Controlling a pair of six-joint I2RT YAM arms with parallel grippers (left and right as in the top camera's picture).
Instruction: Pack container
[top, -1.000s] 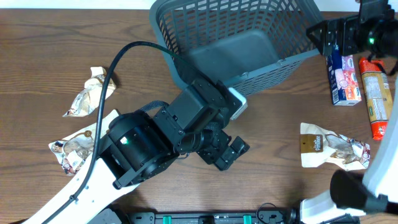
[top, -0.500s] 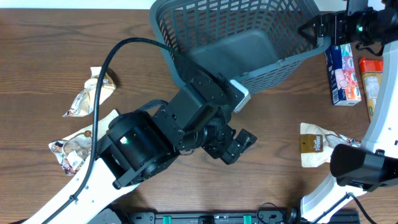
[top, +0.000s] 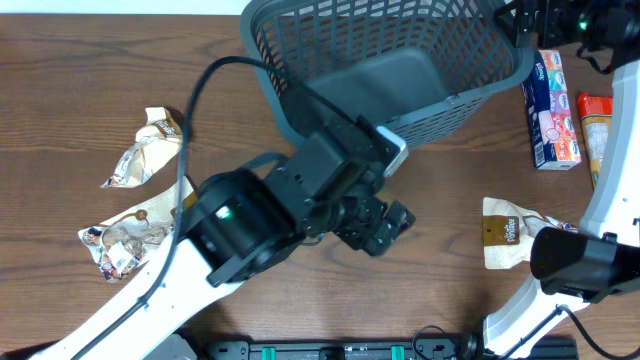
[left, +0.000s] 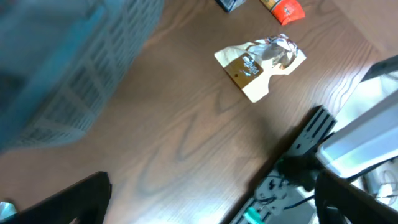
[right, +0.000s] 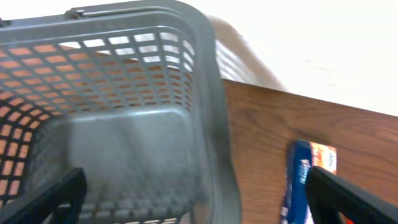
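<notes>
The container (top: 400, 85) is a large dark grey lattice basket at the table's far middle, empty and tilted. It also shows in the left wrist view (left: 68, 74) and the right wrist view (right: 124, 137). My left gripper (top: 385, 228) is open and empty above bare table in front of the basket; its jaws (left: 205, 205) frame open tabletop. My right gripper (top: 525, 18) is open and empty at the basket's far right corner; its jaws (right: 199, 199) straddle the right rim.
A crumpled snack packet (top: 530, 232) lies at the right, also in the left wrist view (left: 261, 59). Two more packets (top: 150, 145) (top: 120, 240) lie at the left. A blue box (top: 552, 110) and an orange packet (top: 605, 140) lie right of the basket; the box shows in the right wrist view (right: 308, 180).
My right gripper has moved toward the far edge, along the basket's right side to its far corner. My left arm has shifted slightly right. Both grippers stay open.
</notes>
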